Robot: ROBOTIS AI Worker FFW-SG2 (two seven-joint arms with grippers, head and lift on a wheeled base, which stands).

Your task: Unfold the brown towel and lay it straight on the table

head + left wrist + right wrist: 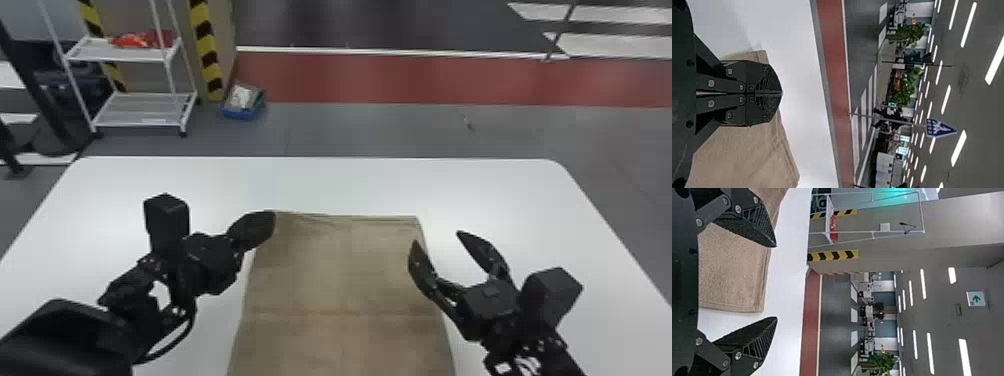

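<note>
The brown towel (345,280) looks mostly flat, with creases. Its far corners are near the left claw (273,216), pressed together, and the right claw (437,237), spread wide.

Towel (340,285): near end runs off your head view's bottom edge, so you can't tell how far it reaches. Your left gripper (272,217) hides part of its left side by the far corner; can't tell if any cloth is pinched. Your right gripper (437,237) has one finger over the towel's right edge; touching or just above, can't tell. Desk (150,175): near edge cut off at the bottom. Rack (140,107): top cut off, red stuff (132,40) on it too blurred to name. Bin (242,114): contents blurred. Floor speck (467,122): too small.
</note>
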